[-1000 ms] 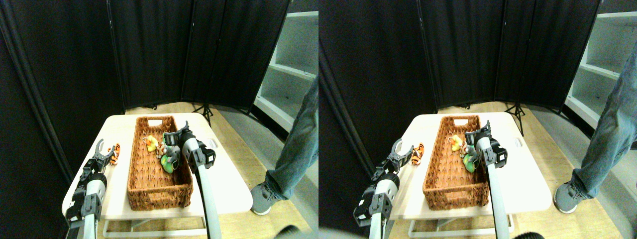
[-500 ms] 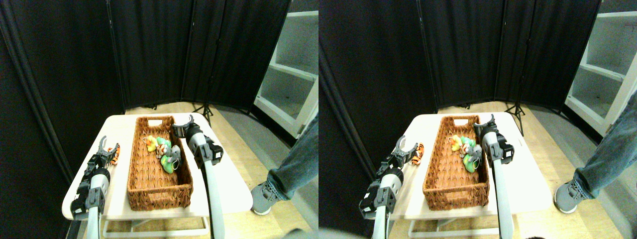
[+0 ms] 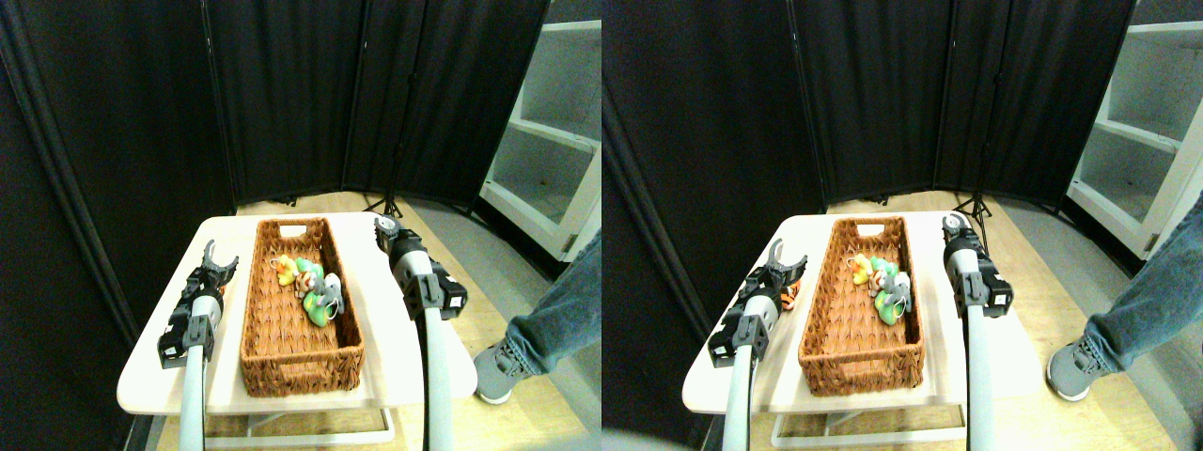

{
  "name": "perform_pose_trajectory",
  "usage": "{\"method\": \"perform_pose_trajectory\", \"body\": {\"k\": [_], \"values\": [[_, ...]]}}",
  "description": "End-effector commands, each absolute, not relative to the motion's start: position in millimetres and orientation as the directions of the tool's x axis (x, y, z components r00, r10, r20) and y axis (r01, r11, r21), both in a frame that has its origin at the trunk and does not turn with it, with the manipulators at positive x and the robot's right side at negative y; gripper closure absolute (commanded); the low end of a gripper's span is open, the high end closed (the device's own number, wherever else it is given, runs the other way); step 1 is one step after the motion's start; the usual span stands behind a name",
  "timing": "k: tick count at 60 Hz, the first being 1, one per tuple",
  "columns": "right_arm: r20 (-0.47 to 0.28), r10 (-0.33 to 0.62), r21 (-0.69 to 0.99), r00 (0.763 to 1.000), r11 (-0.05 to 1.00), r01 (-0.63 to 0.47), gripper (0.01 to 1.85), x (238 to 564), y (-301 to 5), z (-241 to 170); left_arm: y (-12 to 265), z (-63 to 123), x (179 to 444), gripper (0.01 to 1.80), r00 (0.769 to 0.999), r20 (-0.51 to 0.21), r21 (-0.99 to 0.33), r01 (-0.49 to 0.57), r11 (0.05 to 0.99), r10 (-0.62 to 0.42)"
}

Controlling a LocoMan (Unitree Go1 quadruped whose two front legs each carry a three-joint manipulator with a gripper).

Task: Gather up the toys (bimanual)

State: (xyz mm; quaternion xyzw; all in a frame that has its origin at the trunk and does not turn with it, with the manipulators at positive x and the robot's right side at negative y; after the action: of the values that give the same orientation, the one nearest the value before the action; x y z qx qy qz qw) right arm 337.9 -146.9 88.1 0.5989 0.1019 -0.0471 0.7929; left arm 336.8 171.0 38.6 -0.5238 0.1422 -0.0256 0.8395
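Observation:
A long brown wicker basket (image 3: 282, 348) lies lengthwise on the pale table (image 3: 404, 362). In its far half lie several toys in a heap: a yellow one (image 3: 284, 272), a green one (image 3: 305, 266), a grey one (image 3: 330, 282) and another green one (image 3: 318, 311). My left gripper (image 3: 220, 256) stands open left of the basket, low over the table. An orange striped toy (image 3: 220, 293) peeks out just behind its wrist. My right gripper (image 3: 386, 226) is raised right of the basket's far end, holding nothing I can see.
A person's jeans leg (image 3: 554, 310) and grey shoe (image 3: 496, 372) stand right of the table. Black folding screens (image 3: 282, 103) close the back, with a tripod foot (image 3: 387, 209) behind the table. White shelves (image 3: 554, 141) are at the far right.
My right gripper has left the basket and swung right past its rim, uncovering a green toy on the heap. My left gripper has reached forward past the orange striped toy.

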Motion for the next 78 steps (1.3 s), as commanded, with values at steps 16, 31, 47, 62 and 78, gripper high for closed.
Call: {"method": "perform_pose_trajectory", "body": {"k": [16,31,47,62,78], "values": [[-0.169,-0.003,0.953,0.986,0.253,0.165,1.85,330.5,-170.7,71.5,184.2,25.0,351.0,1.17,0.951,-0.254,-0.868,-0.142,0.475,-0.179],[-0.179,-0.046,0.927,0.983,0.326,0.184,1.85,330.0,-184.4,58.0,197.0,20.4,351.0,1.16,0.938,-0.321,-0.829,-0.211,0.518,-0.131],[-0.174,-0.047,0.933,0.984,0.312,0.180,1.85,330.6,-188.2,52.2,201.7,10.1,351.1,1.16,0.940,-0.327,-0.821,-0.232,0.522,-0.096],[-0.183,-0.069,0.946,0.981,0.259,0.195,1.85,328.6,-177.1,54.4,203.0,-11.1,352.2,1.15,0.942,-0.328,-0.837,-0.252,0.485,-0.076],[-0.170,-0.073,0.936,0.983,0.298,0.184,1.85,326.0,-173.5,57.1,207.1,-34.0,347.3,1.14,0.945,-0.328,-0.856,-0.291,0.427,-0.014]]}}
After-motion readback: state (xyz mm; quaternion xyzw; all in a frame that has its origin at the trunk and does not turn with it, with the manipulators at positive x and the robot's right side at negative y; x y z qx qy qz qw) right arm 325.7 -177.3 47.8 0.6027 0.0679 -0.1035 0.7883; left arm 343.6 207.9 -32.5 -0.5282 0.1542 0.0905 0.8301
